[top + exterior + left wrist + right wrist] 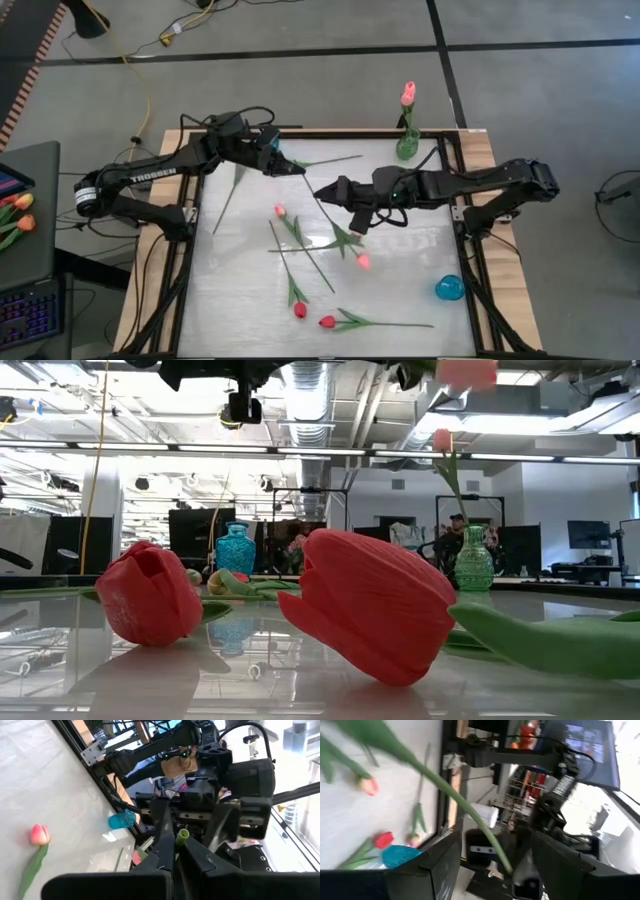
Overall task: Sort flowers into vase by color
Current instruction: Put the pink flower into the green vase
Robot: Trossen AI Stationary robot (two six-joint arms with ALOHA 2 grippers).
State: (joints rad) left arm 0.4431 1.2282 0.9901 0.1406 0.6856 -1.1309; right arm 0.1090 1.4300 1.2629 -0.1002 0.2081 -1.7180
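My left gripper (297, 168) (177, 847) is shut on the cut end of a pink tulip's stem (181, 836) over the table's middle. The tulip's stem (465, 810) runs on between the part-open fingers of my right gripper (322, 190) (496, 837), which faces the left one. I cannot tell whether they touch it. Its pink head (363, 261) hangs clear of the table. A green vase (408, 145) at the far right holds one pink tulip (408, 95). A blue vase (449, 289) stands near right. My left gripper pinches the pink tulip's stem at its cut end (181, 836) between its two fingers. The fingers come level from the table's left. The stem runs on from the fingertips toward the right gripper, and the head is clear of the table.
A pink tulip (280, 211) and two red ones (299, 310) (327, 322) lie on the white table top, with more tulips near the far edge. The red heads (370, 605) fill the low view. Orange tulips (20, 210) lie off the table's left.
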